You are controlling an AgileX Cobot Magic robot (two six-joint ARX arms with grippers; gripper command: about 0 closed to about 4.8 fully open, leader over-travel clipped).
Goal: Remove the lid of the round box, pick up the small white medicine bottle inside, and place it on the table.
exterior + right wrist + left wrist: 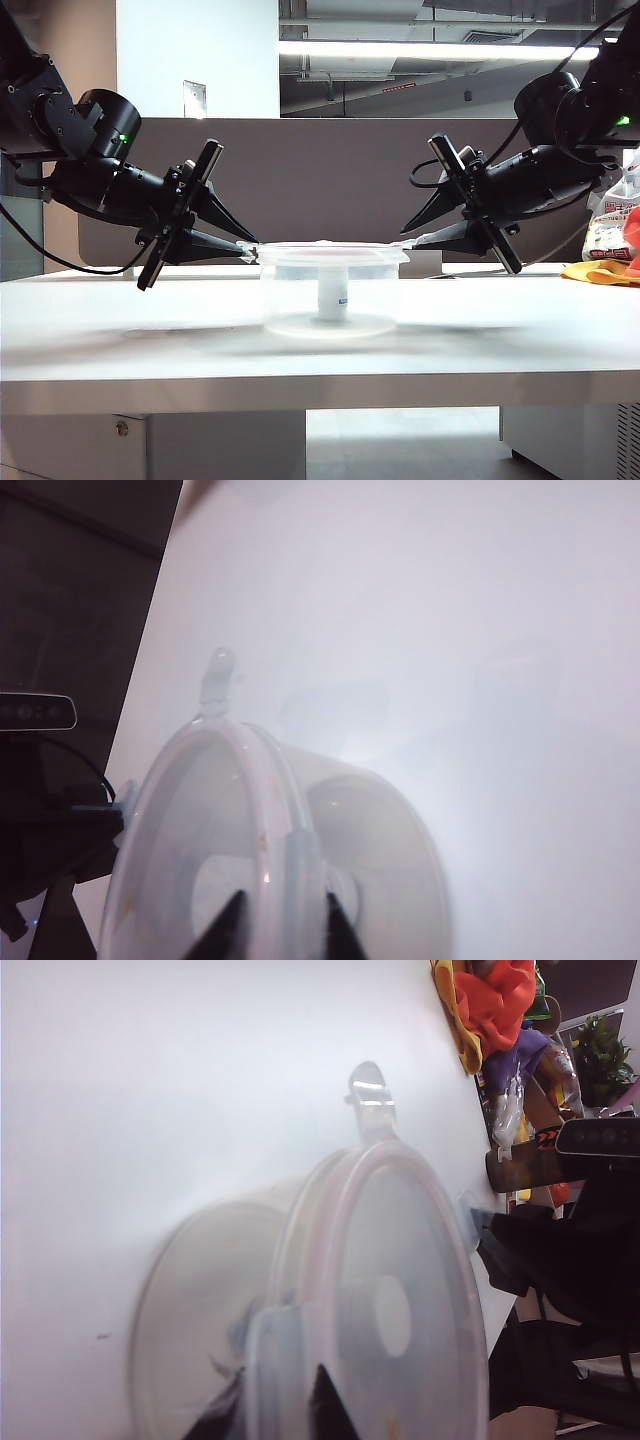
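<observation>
Tabletop (120, 340) runs white and bare along its near edge, and in the middle of it stands the round box (330, 295), clear-walled, with the small white medicine bottle (332, 297) upright inside on the floor of the box. The lid (332, 251) sits on the rim, so the first step, getting it off, is the one in hand. From the left the left gripper (243, 250) reaches in at rim height, and its wrist view shows the fingers (325, 1405) drawn in either side of a lid tab; from the right the right gripper (412, 241) does the same at the opposite tab, its fingers (228, 925) narrowly parted around it. Whether either pinch is fully tight I cannot tell. Next, I'd judge, both should lift together and level, so the box does not tip or drag. Behind stands the dark divider panel (330, 170).
</observation>
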